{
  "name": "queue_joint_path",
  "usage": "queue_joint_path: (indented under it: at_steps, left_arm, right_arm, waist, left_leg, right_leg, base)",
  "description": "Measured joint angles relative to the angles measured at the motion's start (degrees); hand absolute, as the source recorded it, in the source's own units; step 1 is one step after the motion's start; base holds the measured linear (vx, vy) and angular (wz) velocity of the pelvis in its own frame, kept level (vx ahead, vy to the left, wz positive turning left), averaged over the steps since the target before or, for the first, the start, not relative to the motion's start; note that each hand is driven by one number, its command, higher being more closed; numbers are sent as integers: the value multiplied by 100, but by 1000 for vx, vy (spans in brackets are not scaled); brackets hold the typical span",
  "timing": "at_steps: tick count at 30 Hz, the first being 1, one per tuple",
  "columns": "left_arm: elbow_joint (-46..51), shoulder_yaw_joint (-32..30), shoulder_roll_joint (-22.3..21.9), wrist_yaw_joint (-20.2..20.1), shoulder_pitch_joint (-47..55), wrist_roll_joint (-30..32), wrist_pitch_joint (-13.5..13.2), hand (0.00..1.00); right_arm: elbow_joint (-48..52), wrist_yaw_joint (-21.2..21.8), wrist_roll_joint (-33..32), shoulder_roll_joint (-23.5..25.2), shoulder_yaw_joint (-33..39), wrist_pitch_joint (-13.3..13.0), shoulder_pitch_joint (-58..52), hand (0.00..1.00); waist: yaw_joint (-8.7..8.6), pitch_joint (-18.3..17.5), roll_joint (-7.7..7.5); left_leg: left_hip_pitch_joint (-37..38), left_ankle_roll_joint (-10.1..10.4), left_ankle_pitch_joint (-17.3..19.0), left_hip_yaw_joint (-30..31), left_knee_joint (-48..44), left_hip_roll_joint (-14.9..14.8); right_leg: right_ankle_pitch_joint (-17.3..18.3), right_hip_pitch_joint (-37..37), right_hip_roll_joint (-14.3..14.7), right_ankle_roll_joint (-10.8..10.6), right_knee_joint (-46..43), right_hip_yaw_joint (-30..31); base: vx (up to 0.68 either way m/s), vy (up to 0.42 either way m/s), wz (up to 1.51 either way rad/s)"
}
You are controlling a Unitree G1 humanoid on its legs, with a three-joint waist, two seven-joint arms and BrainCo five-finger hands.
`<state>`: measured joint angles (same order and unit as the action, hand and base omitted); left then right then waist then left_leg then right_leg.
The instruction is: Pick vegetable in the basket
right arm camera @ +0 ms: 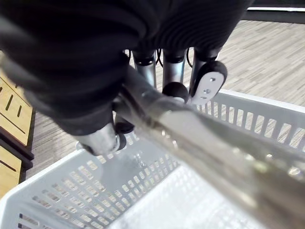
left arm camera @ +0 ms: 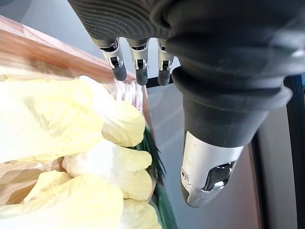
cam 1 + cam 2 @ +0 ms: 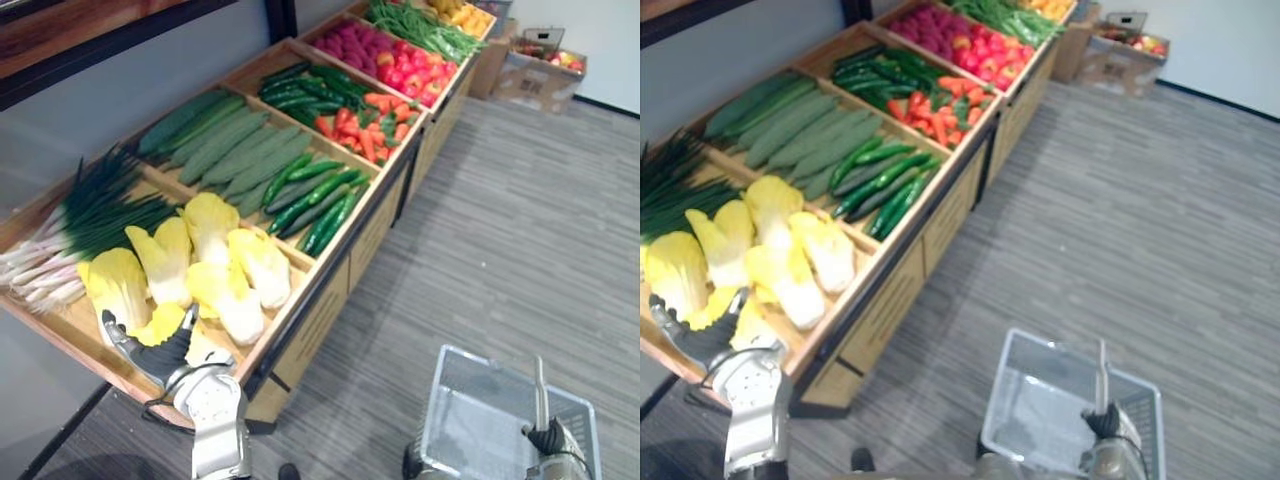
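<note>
Item sought: pale yellow cabbages, heaped loose in the end bin of the wooden counter; none lifted, none in the basket.
Left robot hand: at the front edge of the cabbages, against the nearest head; fingers straight, thumb apart, nothing between them.
Right robot hand: well apart from the cabbages, out over the floor; fingers curled round the handle of the basket.
Basket: pale plastic mesh, hanging from that handle, lower than the cabbages and well clear of them; no vegetable inside.
Neighbours: spring onions touching the cabbages on the wall side; long green gourds in the next bin beyond the cabbages.
Stage, as I judged it: hand at the heap, grasp not yet closed.
Risk one: the fingers might close on a loose outer leaf only, and the head would slip or tear free.
Risk two: the nearest cabbages lay close to the counter's front lip, so a push instead of a grip could roll one onto the floor.
Risk three: with the basket well apart from the cabbages, a weak hold could fail on the carry across.
</note>
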<state>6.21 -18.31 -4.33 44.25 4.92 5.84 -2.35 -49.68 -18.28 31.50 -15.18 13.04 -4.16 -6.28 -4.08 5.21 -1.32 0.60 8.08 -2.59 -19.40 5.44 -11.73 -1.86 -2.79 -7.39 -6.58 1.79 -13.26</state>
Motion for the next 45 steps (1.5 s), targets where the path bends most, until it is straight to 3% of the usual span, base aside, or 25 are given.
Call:
queue_joint_path:
  at_steps: [8,14,45]
  left_arm:
    - [-39,9,-7,-161,185,-9,3,0]
    - [-266,3,-6,-188,286,-70,4,0]
    - [-1009,-642,-6,57,-165,-172,54,0]
  right_arm:
    - [0,0,1,33,-6,-1,-55,100]
    - [200,0,6,112,-81,-2,-146,100]
    - [451,6,2,273,-517,-24,-94,100]
  waist:
    - [124,-25,38]
    - [127,-28,32]
    - [235,-4,-458]
  left_leg:
    - [-42,-8,-24,98,1,-2]
    - [-45,-7,-42,100,2,-6]
    - [-444,2,-58,-177,1,-20]
  right_leg:
    - [0,16,0,-1,-1,-67]
    - [0,13,0,-1,-1,-69]
    - [-10,-598,29,13,-79,205]
  base:
    - [4,-7,5]
    - [0,0,0]
    - [12,-5,-3]
